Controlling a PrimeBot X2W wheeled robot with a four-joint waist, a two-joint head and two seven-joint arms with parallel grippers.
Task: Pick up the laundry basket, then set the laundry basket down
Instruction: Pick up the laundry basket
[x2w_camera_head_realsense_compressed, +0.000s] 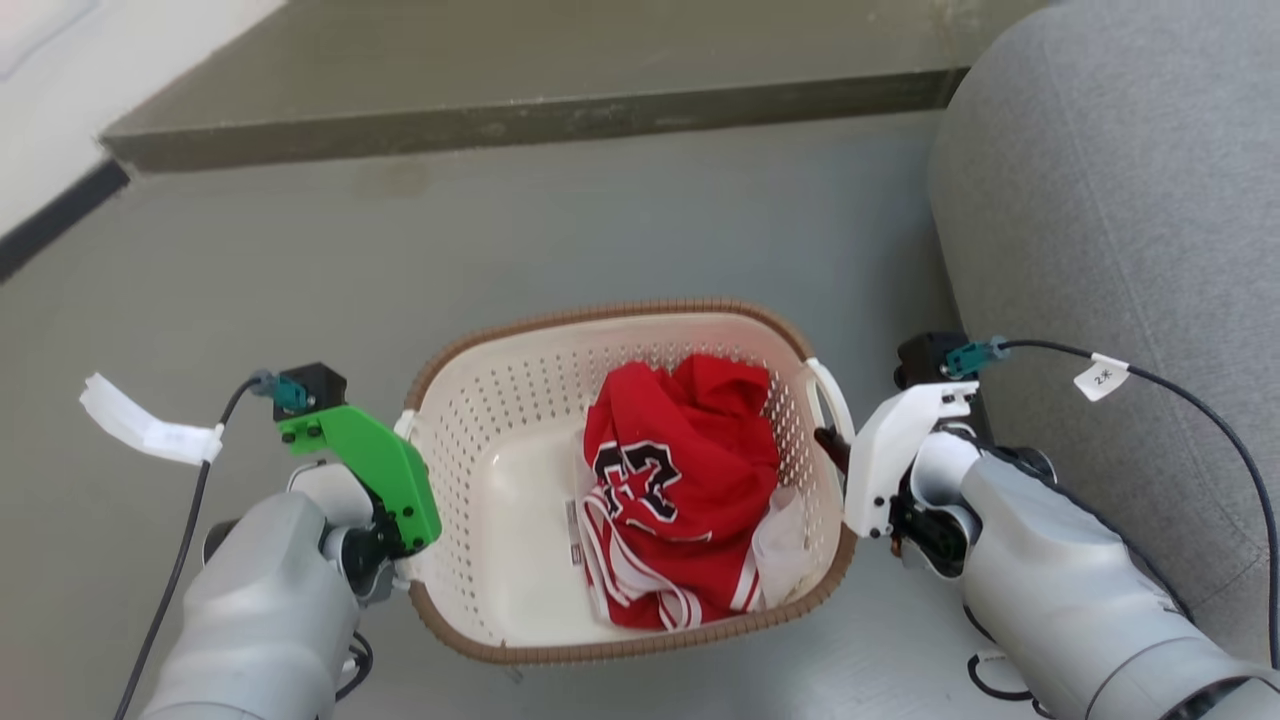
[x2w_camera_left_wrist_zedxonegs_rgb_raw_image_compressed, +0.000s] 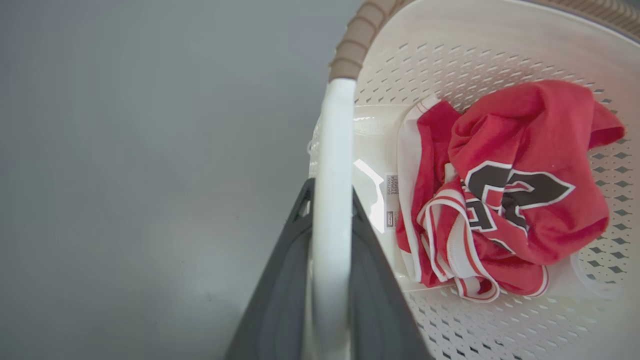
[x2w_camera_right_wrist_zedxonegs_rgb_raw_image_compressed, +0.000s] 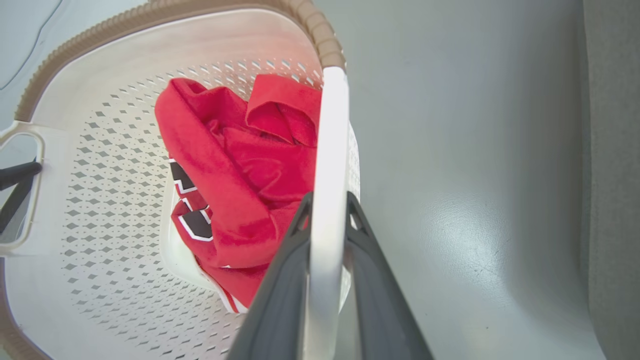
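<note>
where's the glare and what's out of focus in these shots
Head view: even light, mostly sharp. Left wrist view: the left handle is blown out and soft, the dark fingers blurred, the jersey crisp. Right wrist view: the right handle equally washed out, a glare patch on the floor, the basket rim bowed by the wide lens.

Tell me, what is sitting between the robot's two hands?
The cream-white perforated plastic laundry basket, holding a crumpled red jersey, as the head view shows.
</note>
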